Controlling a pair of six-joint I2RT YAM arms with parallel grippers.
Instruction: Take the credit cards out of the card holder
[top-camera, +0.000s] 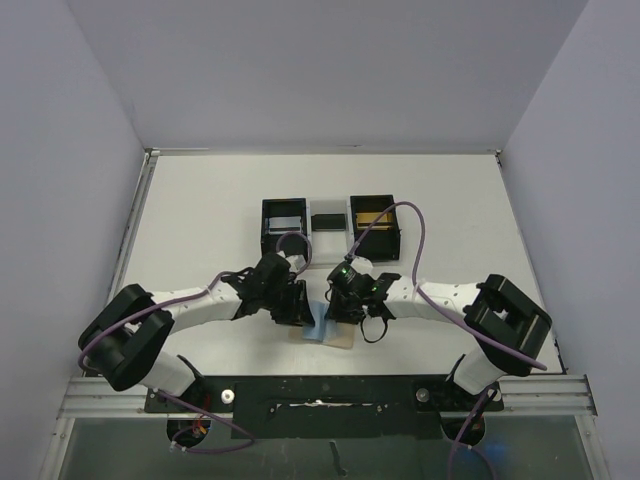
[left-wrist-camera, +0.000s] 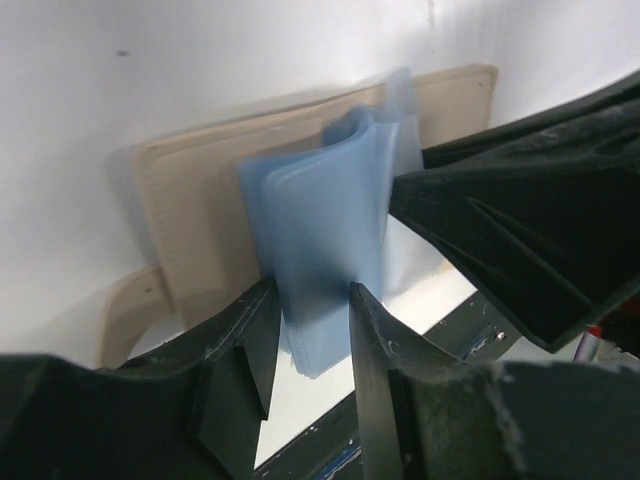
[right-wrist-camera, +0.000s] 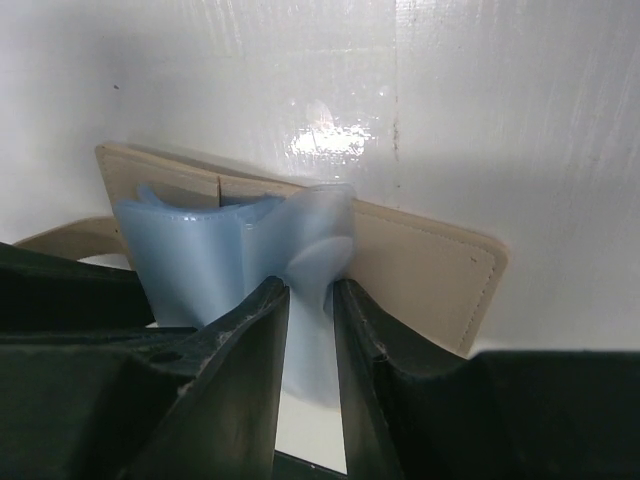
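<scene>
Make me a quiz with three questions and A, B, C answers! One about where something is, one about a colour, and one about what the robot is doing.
1. Where is the tray?
A. between the arms' bases
B. on the far side of the table, beyond the arms
C. on the wall

2. What colour are the cards?
A. red
B. light blue
C. green

3. What is the left end effector doing?
A. closing on the cards
B. hanging wide open over the tray
C. holding a cup

Answers:
1 B, the top view shows it past both arms.
2 B, both wrist views show light blue.
3 A, its fingers are closing on the cards from both sides.
</scene>
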